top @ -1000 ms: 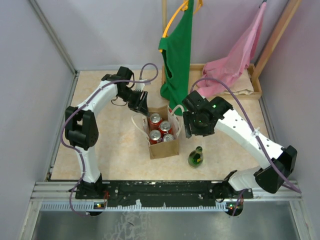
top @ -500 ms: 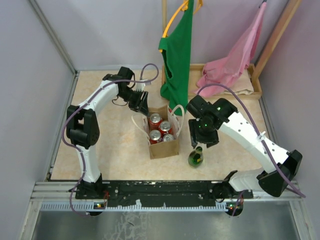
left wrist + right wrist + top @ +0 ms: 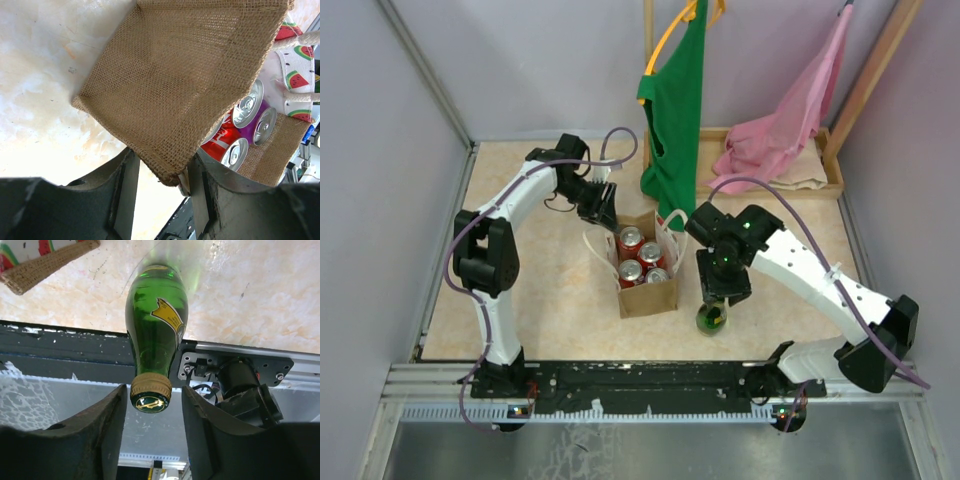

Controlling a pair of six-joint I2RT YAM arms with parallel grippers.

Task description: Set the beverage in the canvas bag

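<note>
right gripper (image 3: 152, 400) lowered, jaws straddling bottle (image 3: 156, 325)

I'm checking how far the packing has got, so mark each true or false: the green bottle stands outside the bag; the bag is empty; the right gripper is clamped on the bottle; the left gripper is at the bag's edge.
1. The green bottle stands upright on the table, outside the bag. True.
2. The bag is empty. False: four cans sit in it.
3. The right gripper is clamped on the bottle. False: its fingers stand open on either side of the gold cap, with gaps.
4. The left gripper is at the bag's edge. True: the brown edge lies between its fingers.
</note>
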